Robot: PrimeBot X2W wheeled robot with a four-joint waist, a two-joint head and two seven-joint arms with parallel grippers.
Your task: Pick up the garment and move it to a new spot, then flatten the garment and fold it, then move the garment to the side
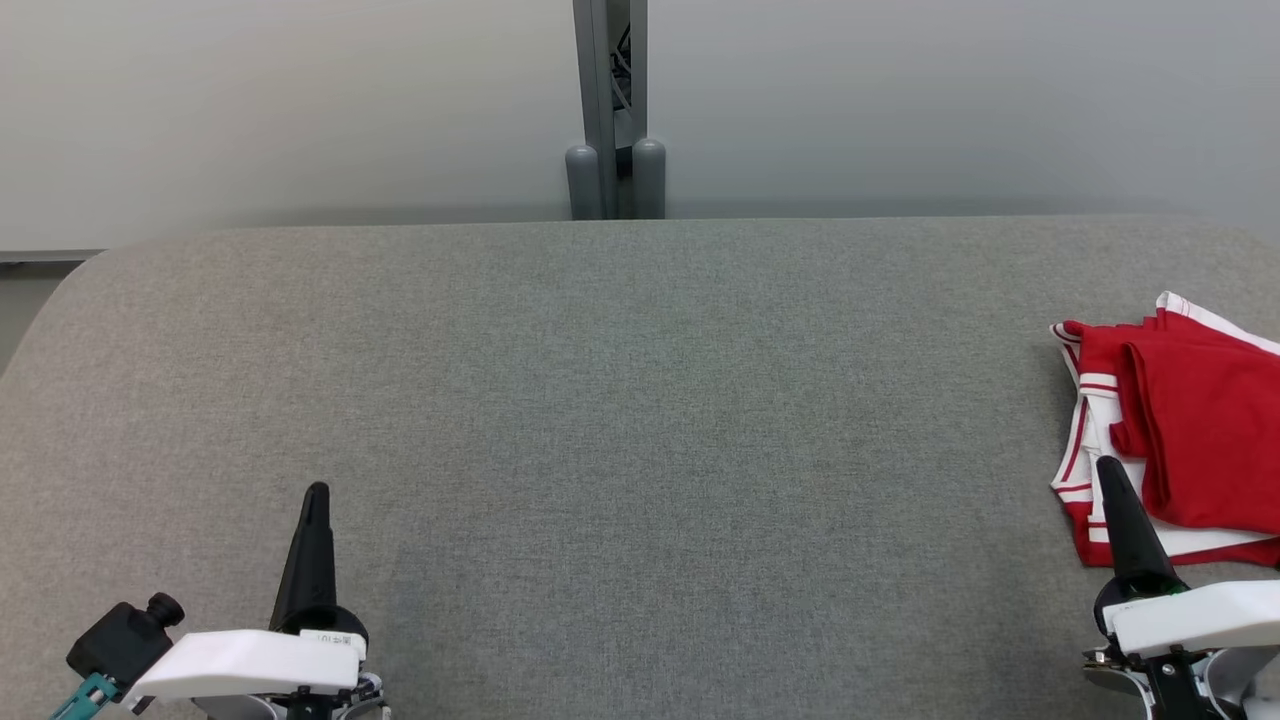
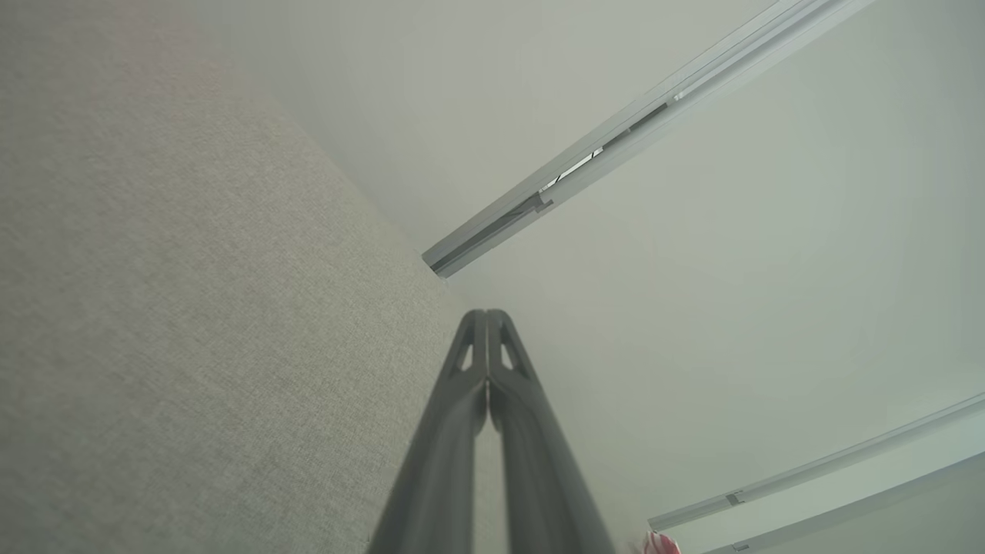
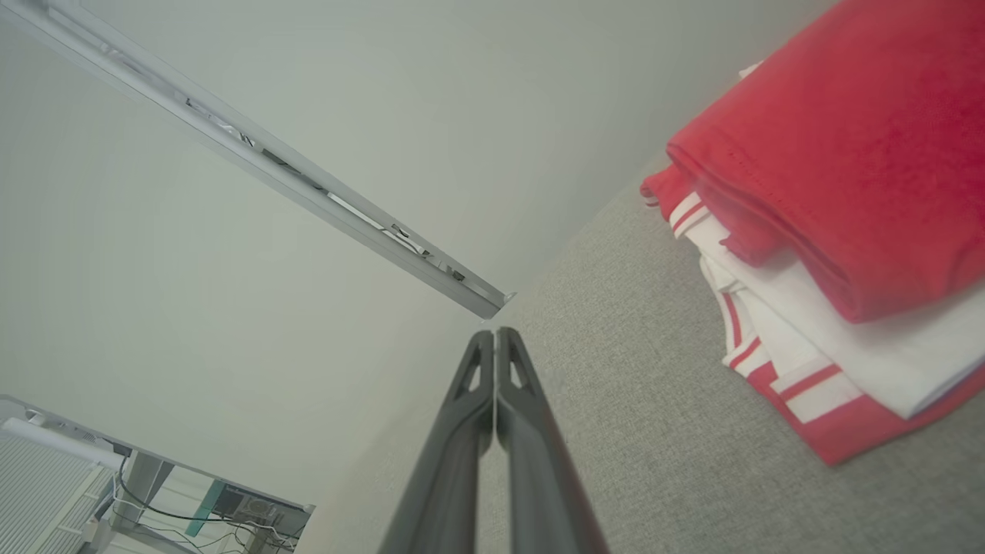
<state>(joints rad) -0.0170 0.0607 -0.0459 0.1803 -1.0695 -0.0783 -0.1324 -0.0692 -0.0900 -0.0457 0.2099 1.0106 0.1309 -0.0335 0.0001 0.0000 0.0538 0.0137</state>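
Folded garment (image 1: 1195,430) at right edge, on tabletop (image 1: 640,420) — left tool (image 1: 316,492) & right tool (image 1: 1106,464) both clenched, lower corners.

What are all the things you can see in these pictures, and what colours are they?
garment: one, red with white stripes, folded, at the table's right edge
table: one, grey fabric top, across the head view
post: one, grey metal, upright behind the middle of the table's far edge
wall: one, pale grey, behind the table
left gripper: one, dark fingers on a white arm, shut, lower left over bare table
right gripper: one, dark fingers on a white arm, shut, lower right beside the garment
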